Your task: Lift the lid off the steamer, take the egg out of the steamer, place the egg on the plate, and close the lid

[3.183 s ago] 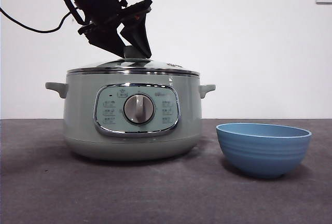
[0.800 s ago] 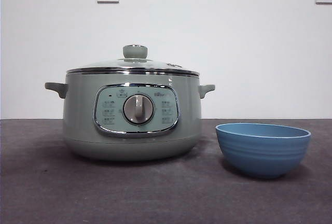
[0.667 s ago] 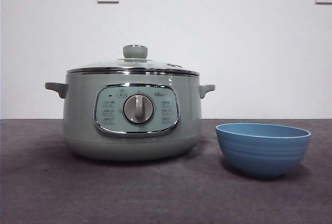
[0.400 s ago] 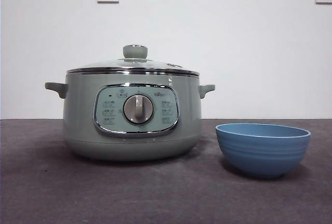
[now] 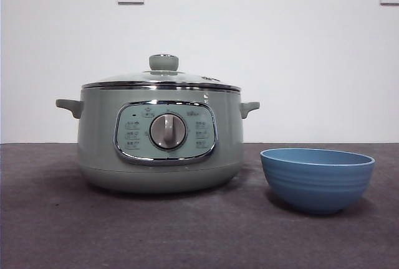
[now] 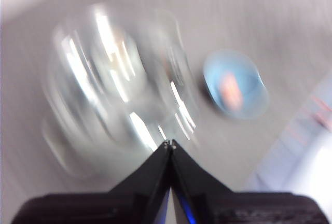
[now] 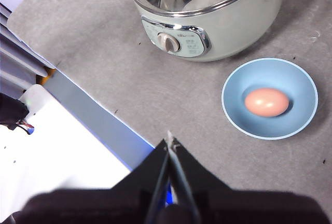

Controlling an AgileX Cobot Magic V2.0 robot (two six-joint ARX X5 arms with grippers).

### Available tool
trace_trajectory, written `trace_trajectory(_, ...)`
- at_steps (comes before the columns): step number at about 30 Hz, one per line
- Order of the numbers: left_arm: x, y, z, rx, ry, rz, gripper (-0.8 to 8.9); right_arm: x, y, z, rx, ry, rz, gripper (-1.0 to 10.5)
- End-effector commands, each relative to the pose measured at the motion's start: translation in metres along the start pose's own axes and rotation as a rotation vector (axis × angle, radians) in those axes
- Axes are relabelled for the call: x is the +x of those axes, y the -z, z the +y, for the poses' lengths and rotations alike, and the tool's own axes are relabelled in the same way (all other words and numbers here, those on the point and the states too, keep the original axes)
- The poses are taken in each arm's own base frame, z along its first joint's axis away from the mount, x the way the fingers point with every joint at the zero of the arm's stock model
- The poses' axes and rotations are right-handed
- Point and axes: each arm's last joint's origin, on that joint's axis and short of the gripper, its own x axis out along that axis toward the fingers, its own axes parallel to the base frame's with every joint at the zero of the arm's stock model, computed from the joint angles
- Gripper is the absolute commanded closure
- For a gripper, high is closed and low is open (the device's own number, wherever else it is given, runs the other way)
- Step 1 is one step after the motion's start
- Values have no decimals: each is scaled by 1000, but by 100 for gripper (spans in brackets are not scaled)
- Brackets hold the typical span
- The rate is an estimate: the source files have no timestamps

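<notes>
The glass lid sits square on the steamer, its chrome rim seated all round and the sage knob standing free on top, with nothing of mine near it. That is how the last step should end, so I judge the job finished or all but finished.

The egg lies in the bottom of the blue bowl that serves as the plate. It rests at the lowest point of the hollow, where the curved wall keeps it from rolling. From the low front view the bowl's rim hides it entirely. The bowl stands on the grey counter just beside the steamer, on its control-panel side as my right wrist camera shows it, near but not touching.

My right gripper hangs high above the counter, well apart from both pot and bowl, its fingers brought together to a point and holding nothing. My left gripper is likewise pressed closed and empty. Its view is smeared with motion blur, though the shiny pot and the bowl with an orange smudge in it can be made out below.

Both arms are out of the front view, which suits a parked pose: clear of the lid and the egg.
</notes>
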Motion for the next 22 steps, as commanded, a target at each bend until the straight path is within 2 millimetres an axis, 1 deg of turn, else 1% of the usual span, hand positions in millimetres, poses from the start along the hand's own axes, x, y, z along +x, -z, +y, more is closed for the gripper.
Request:
trace_trajectory(1, -10, -9, 7, 223, -60, -288, 817, -1, -1, 0, 2, 1, -8, 946)
trace_trajectory(3, -12, -4, 14, 279, -73, -450, 817, -1, -1, 0, 2, 2, -8, 946)
trace_trajectory(4, -12, 2, 18, 302, -90, -517, 817, -1, -1, 0, 2, 1, -8, 946)
trace_trajectory(6, -9, 19, 24, 316, -154, -600, 817, -1, -1, 0, 2, 1, -8, 946)
trace_trajectory(8, -2, 44, 27, 305, -241, -646, 817, -1, -1, 0, 2, 1, -8, 946)
trace_trajectory(10, 5, 69, 28, 278, -326, -650, 817, -1, -1, 0, 2, 1, -8, 946)
trace_trajectory(14, 22, 124, 26, 219, -480, -604, 817, -1, -1, 0, 2, 1, -8, 946)
trace_trajectory(18, 41, 174, 23, 140, -539, -553, 817, -1, -1, 0, 2, 1, -8, 946)
trace_trajectory(22, 59, 215, 21, 38, -589, -509, 817, -1, -1, 0, 2, 1, -8, 946)
